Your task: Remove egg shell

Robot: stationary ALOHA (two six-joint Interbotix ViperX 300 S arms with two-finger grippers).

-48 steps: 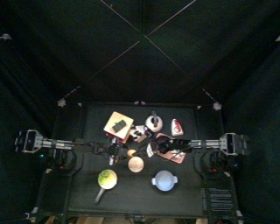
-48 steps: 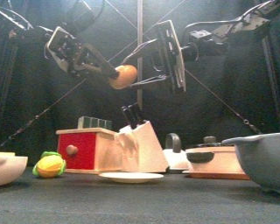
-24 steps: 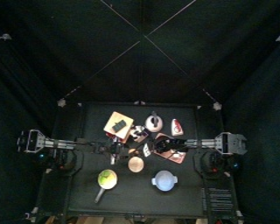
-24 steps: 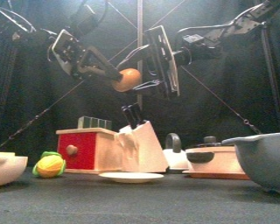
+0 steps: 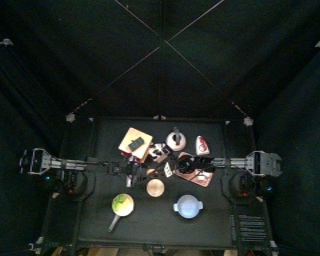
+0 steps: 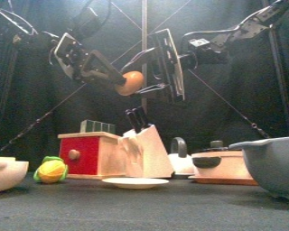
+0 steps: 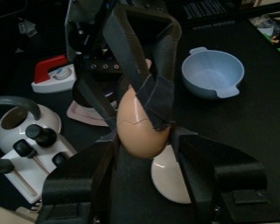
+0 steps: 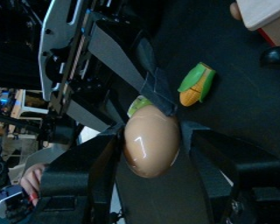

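Aloft above the plate (image 6: 135, 183), I grip the egg (image 6: 130, 82) with both the left gripper (image 7: 143, 131) and right gripper (image 8: 152, 144), aiming to part it evenly, slowly.

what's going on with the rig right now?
Both arms hold one egg in the air above the white plate. The left gripper and right gripper each clamp it between their jaws, from opposite sides. The shell shows a crack line; no peeled bits show. The blue bowl sits on the table, unused.
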